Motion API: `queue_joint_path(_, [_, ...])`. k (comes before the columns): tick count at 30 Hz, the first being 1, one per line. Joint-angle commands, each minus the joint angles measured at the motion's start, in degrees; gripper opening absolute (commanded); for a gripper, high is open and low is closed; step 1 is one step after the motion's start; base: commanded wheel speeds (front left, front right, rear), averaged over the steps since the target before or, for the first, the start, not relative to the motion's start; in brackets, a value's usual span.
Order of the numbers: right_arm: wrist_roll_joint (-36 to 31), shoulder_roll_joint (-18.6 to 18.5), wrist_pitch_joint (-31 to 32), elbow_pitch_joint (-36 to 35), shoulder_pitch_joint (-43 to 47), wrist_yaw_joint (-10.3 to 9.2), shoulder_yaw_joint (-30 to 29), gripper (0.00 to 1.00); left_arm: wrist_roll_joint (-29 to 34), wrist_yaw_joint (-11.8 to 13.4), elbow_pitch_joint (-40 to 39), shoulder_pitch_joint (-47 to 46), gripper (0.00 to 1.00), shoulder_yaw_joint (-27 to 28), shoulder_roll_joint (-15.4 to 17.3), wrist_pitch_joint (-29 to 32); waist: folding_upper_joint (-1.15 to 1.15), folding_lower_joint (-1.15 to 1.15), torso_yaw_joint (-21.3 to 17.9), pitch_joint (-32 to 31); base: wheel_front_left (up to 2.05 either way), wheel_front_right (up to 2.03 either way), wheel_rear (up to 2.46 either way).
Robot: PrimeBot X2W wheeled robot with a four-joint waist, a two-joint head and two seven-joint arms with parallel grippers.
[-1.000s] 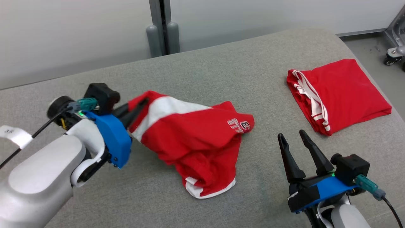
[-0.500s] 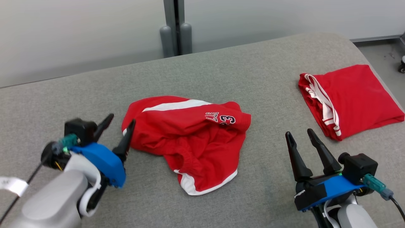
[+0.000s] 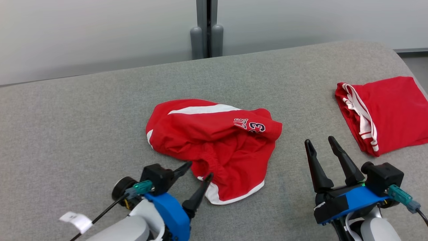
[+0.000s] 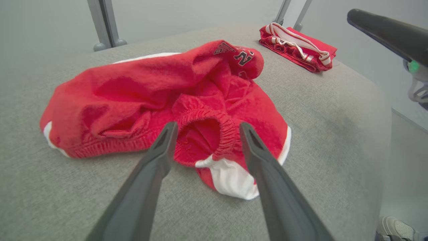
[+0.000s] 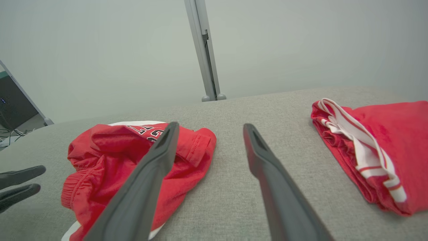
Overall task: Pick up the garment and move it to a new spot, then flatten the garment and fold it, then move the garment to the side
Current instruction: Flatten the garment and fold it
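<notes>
- Plainly, the crumpled red sports shorts (image 3: pixel 214 140), white-trimmed and printed with a number, lie in a loose heap at the middle of the frame on the grey fabric-covered surface (image 3: pixel 83 127). They are bunched rather than spread, so I judge the flattening not yet done.
- A second red garment (image 3: pixel 391 107), folded square with white striped edging, sits well apart at the right edge, probably set there to keep the working area free.
- The left gripper (image 3: pixel 200 169) hovers at the lower middle, its two dark fingers spread wide and empty, tips just beside the shorts' near edge. In the left wrist view the gathered elastic waistband (image 4: pixel 214 117) lies between the tips, a sensible place to take hold; whether they touch cloth I cannot tell.
- The right gripper (image 3: pixel 319 140) hangs at the lower right, fingers likewise parted wide, holding nothing, near the shorts' right side but apart from them.
</notes>
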Motion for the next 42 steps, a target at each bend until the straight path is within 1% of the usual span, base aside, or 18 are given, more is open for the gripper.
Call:
queue_joint_path(1, [0.1, 0.3, -0.1, -0.3, -0.1, 0.01, 0.4, 1.0, -0.8, -0.9, 0.3, -1.6, 1.0, -0.5, -1.2, 1.6, 0.0, 0.0, -0.3, 0.4, 0.0, 0.0, 0.0])
queue_joint_path(5, [0.5, 0.4, -0.4, 0.0, -0.5, 0.01, 0.9, 1.0, -2.5, -2.7, 2.5, -2.9, 1.0, -1.2, -3.4, 5.0, 0.0, 0.0, -1.5, 1.1, 0.0, 0.0, 0.0])
queue_joint_path(8, [0.7, 0.6, -0.6, 0.3, -0.7, 0.01, 1.1, 1.0, -3.4, -2.4, 5.2, -3.6, 1.0, -1.2, -4.3, 6.8, 0.0, 0.0, -2.9, 1.5, 0.0, 0.0, 0.0])
queue_joint_path(9, [0.7, 0.7, -0.8, 0.4, -0.7, 0.01, 0.9, 1.0, -3.9, -2.6, 5.9, -3.8, 0.8, -1.3, -4.7, 7.3, 0.0, 0.0, -3.2, 1.6, 0.0, 0.0, 0.0])
queue_joint_path(10, [0.8, 0.7, -0.9, 0.5, -0.7, 0.01, 0.9, 1.0, -4.2, -2.7, 6.4, -4.0, 0.42, -1.1, -5.0, 7.6, 0.0, 0.0, -3.6, 1.7, 0.0, 0.0, 0.0])
queue_joint_path(11, [0.8, 0.7, -1.1, 0.6, -0.6, 0.01, 0.8, 1.0, -4.2, -2.9, 6.8, -4.5, 0.0, -1.0, -5.1, 7.8, 0.0, 0.0, -3.9, 1.8, 0.0, 0.0, 0.0])
queue_joint_path(14, [0.8, 0.8, -1.4, 0.8, -0.5, 0.01, 0.4, 1.0, -4.5, -3.3, 6.8, -5.8, 0.0, 0.4, -5.7, 5.9, 0.0, 0.0, -4.4, 2.1, 0.0, 0.0, 0.0])
queue_joint_path(18, [0.7, 0.9, -1.7, 1.0, -0.4, 0.01, 0.0, 1.0, -5.3, -4.0, 5.6, -9.2, 0.0, 4.2, -7.7, 1.7, 0.0, 0.0, -4.4, 2.2, 0.0, 0.0, 0.0])
queue_joint_path(21, [0.8, 1.0, -1.8, 1.2, -0.5, 0.01, -0.2, 1.0, -5.0, -4.3, 5.3, -12.7, 0.0, 5.8, -9.3, 1.0, 0.0, 0.0, -4.5, 1.8, 0.0, 0.0, 0.0])
queue_joint_path(24, [0.9, 1.2, -2.1, 1.3, -0.3, 0.01, -0.3, 1.0, -5.8, -3.7, 4.3, -15.3, 0.0, 7.8, -11.8, -0.4, 0.0, 0.0, -4.8, 1.4, 0.0, 0.0, 0.0])
queue_joint_path(26, [0.9, 1.3, -2.1, 1.3, -0.1, 0.01, -0.5, 1.0, -7.1, -2.8, 3.4, -15.6, 0.0, 9.7, -13.6, -2.2, 0.0, 0.0, -4.8, 1.4, 0.0, 0.0, 0.0])
queue_joint_path(27, [1.0, 1.3, -2.2, 1.4, 0.1, 0.01, -0.6, 1.0, -7.7, -2.4, 3.0, -15.1, 0.0, 10.5, -14.3, -2.8, 0.0, 0.0, -4.8, 1.4, 0.0, 0.0, 0.0])
queue_joint_path(28, [1.0, 1.3, -2.3, 1.4, 0.3, 0.01, -0.9, 1.0, -7.6, -1.6, 3.0, -14.6, 0.0, 10.8, -14.3, -3.1, 0.0, 0.0, -4.7, 1.4, 0.0, 0.0, 0.0])
queue_joint_path(31, [0.7, 1.5, -2.4, 1.0, 0.8, 0.01, -1.4, 1.0, -6.0, 1.9, 4.3, -12.4, 0.0, 9.8, -11.9, -2.4, 0.0, 0.0, -4.2, 1.7, 0.0, 0.0, 0.0])
queue_joint_path(32, [0.7, 1.5, -2.4, 1.0, 0.8, 0.01, -1.4, 1.0, -6.0, 1.9, 4.3, -12.4, 0.0, 9.8, -11.9, -2.4, 0.0, 0.0, -4.2, 1.7, 0.0, 0.0, 0.0])
queue_joint_path(34, [0.5, 1.5, -2.2, 0.8, 0.7, 0.01, -1.7, 1.0, -6.3, 4.4, 5.1, -10.1, 0.0, 10.0, -9.9, -1.7, 0.0, 0.0, -3.7, 1.9, 0.0, 0.0, 0.0])
queue_joint_path(39, [0.0, 1.6, -1.7, 0.2, 1.1, 0.01, -2.0, 1.0, -7.6, 10.5, 5.2, -2.1, 0.0, 11.0, -3.4, -1.8, 0.0, 0.0, -1.7, 2.0, 0.0, 0.0, 0.0])
queue_joint_path(42, [-0.1, 1.6, -1.4, 0.1, 1.2, 0.01, -1.7, 1.0, -7.5, 13.0, 4.5, 1.4, 0.0, 11.5, -0.5, -2.5, 0.0, 0.0, -0.4, 1.9, 0.0, 0.0, 0.0])
